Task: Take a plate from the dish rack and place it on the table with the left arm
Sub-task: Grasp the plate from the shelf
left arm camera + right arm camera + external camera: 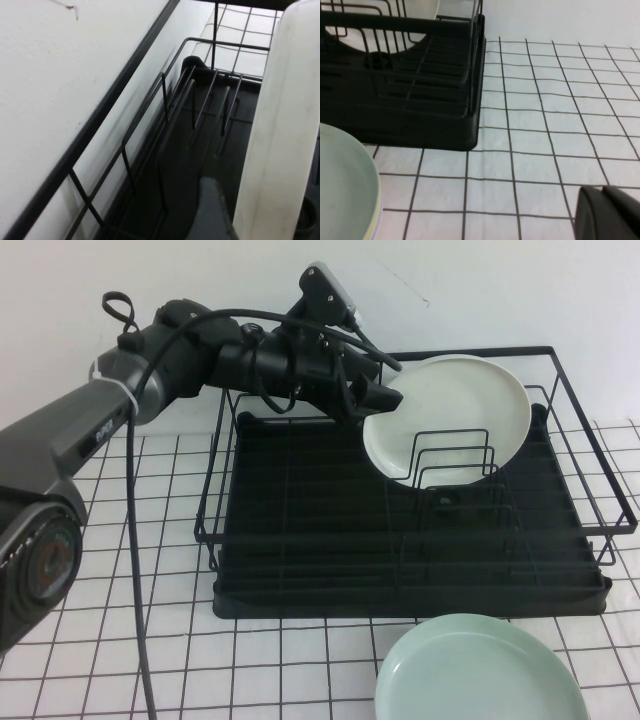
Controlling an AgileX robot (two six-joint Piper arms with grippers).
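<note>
1. From above, our left gripper (375,395) straddles, jaws wide, the left rim of the plate (450,415) upright in the dish rack (400,570).
2. Left wrist: rim edge-on between our fingers (212,210).
3. Right wrist: our right gripper (607,212) hovers low over the table (545,125), well away; it is shut and empty.

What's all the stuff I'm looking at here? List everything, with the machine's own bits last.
plate: one, glossy off-white, standing on edge in the rack's dividers
mint-green plate: one, pale green, flat on other plates in front of the rack
dish rack: one, black wire with a tray base, mid-table
table: one, white cloth with thin black grid lines
wall: one, white, behind the rack
left arm: one, grey and black, reaching over the rack
left gripper: one, black, open astride the plate's rim
right gripper: one, black, low over the table beside the rack
</note>
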